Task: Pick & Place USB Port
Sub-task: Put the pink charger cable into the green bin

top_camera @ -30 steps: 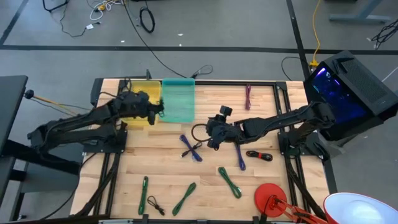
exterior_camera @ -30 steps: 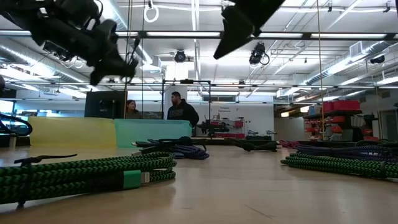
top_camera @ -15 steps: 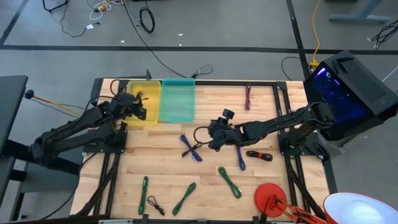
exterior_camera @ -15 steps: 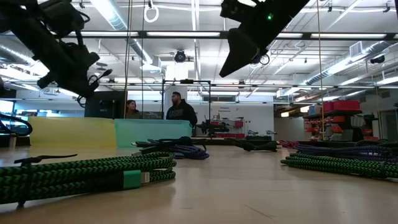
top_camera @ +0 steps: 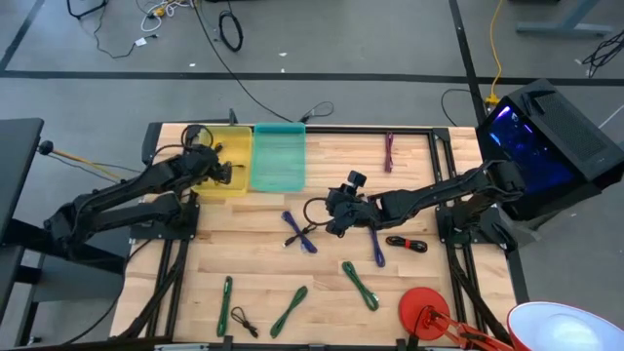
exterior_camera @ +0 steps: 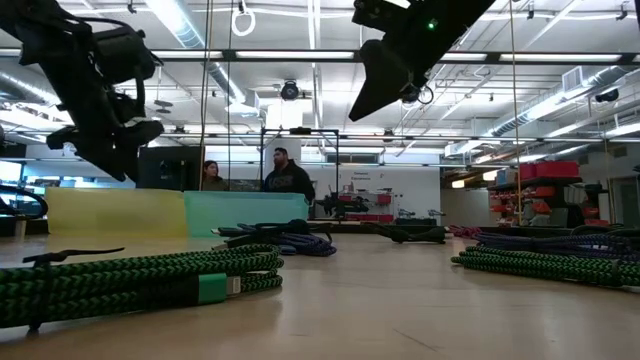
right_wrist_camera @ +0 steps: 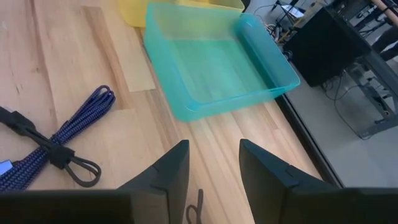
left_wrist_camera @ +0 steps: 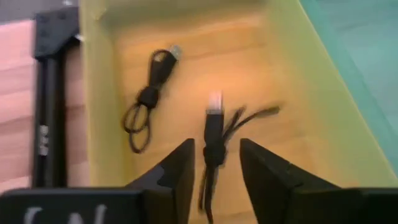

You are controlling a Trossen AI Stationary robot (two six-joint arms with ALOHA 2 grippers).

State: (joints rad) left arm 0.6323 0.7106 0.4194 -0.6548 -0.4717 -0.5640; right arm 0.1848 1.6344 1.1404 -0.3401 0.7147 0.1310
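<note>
My left gripper (top_camera: pixel 222 172) (left_wrist_camera: pixel 214 177) hangs open over the yellow bin (top_camera: pixel 237 188), pointing slantwise down into it. Under the gap between its fingers a tied black USB cable (left_wrist_camera: pixel 214 134) shows blurred on or just above the bin's floor. A second tied black cable (left_wrist_camera: pixel 148 99) lies flat on that floor. My right gripper (top_camera: pixel 331 216) (right_wrist_camera: pixel 214 180) stands open above the table's middle. A black cable loop (top_camera: pixel 310 207) lies on the wood beside it, and a blue cable (right_wrist_camera: pixel 62 140) lies a little nearer the front edge.
A teal bin (top_camera: pixel 278 161) stands beside the yellow one at the far edge. More tied cables lie on the wood: blue (top_camera: pixel 376 244), black and red (top_camera: pixel 407 244), green (top_camera: pixel 360 285) (top_camera: pixel 289 310) (top_camera: pixel 225 302), purple (top_camera: pixel 389 151). Two people stand in the room beyond.
My left gripper has swung from the border between the two bins toward the table's left edge, over the yellow bin, sinking and tipping its fingers downward. The black cable strands that hung at its fingertips in the low view no longer show there. My right gripper has sunk slightly.
</note>
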